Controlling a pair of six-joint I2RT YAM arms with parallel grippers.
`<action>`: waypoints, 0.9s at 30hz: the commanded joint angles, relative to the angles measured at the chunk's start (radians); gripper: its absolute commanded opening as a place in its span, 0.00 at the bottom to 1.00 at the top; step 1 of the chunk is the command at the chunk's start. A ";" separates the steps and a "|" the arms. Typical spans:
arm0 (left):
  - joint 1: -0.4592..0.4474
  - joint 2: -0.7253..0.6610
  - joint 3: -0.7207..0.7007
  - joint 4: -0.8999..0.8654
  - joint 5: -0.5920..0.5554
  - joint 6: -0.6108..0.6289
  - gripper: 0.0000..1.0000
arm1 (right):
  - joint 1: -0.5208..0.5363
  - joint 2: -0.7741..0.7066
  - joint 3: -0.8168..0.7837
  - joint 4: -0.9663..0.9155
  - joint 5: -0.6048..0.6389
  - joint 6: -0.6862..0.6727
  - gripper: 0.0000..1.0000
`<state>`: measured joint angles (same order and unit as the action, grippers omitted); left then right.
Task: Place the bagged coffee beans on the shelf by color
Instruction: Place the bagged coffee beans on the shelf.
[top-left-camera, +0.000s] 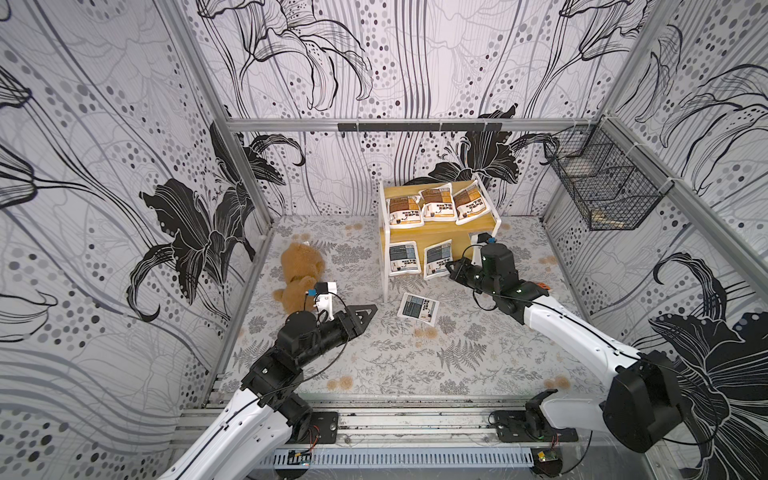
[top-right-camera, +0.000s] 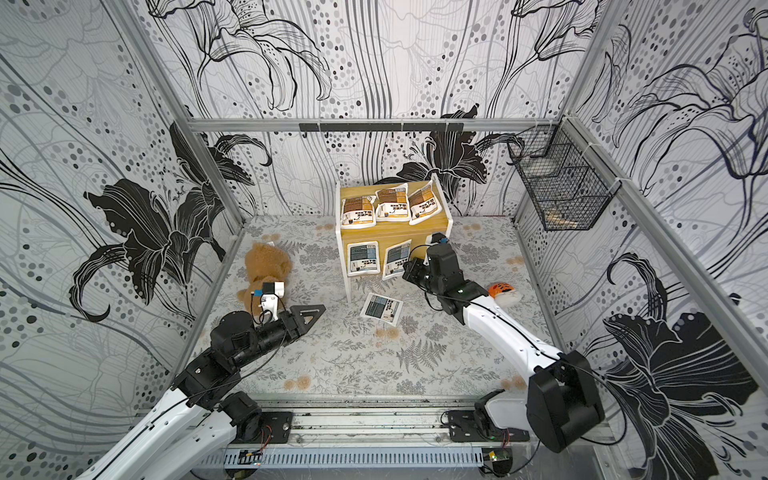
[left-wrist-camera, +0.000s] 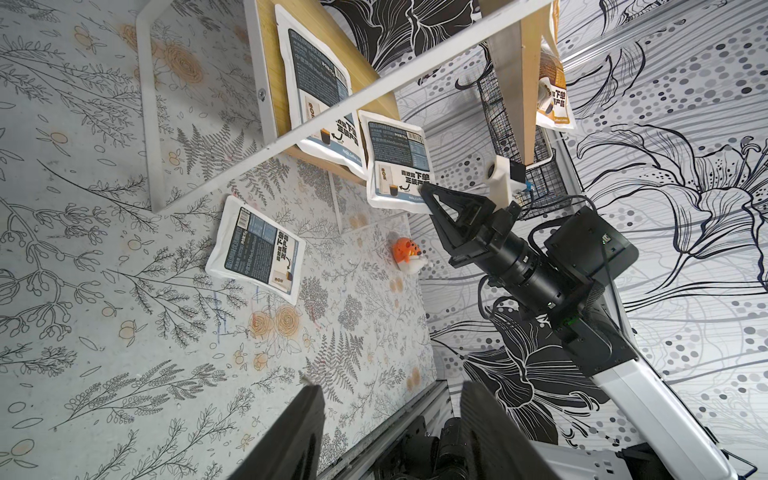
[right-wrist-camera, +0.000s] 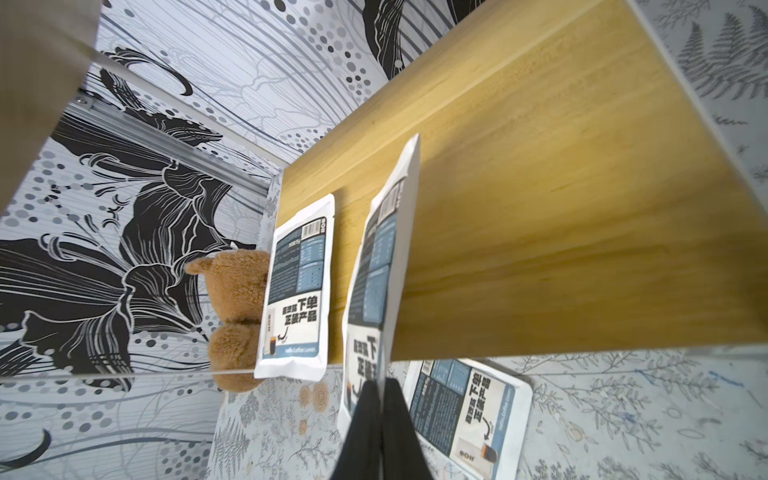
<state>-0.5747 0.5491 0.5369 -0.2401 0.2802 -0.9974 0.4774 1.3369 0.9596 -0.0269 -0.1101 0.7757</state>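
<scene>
Floral tabletop (top-left-camera: 374, 353): three orange pouches (top-left-camera: 437, 204), three blue pouches (top-left-camera: 403, 257), one shelf (top-left-camera: 393, 193).

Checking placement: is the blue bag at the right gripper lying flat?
Tipped: the right gripper pinches one edge, and the blue bag stands on edge over the lower board.

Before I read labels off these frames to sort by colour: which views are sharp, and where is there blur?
Both top views: evenly lit, sharp, but bags small. Left wrist: print crisp, left fingers blurred. Right wrist: far bag crisp; held bag and right fingers soft near the lens.
</scene>
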 joint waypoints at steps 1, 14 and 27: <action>0.006 -0.013 -0.012 0.002 -0.015 0.006 0.58 | 0.004 0.038 0.054 0.022 0.026 -0.036 0.05; 0.007 -0.015 -0.033 0.028 -0.002 -0.012 0.58 | 0.007 -0.043 0.017 -0.052 0.064 -0.042 0.58; 0.006 -0.019 -0.074 0.063 0.003 -0.027 0.60 | 0.079 -0.174 -0.099 -0.158 0.086 -0.033 0.55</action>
<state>-0.5747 0.5415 0.4824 -0.2295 0.2806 -1.0180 0.5385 1.1912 0.8894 -0.1303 -0.0536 0.7403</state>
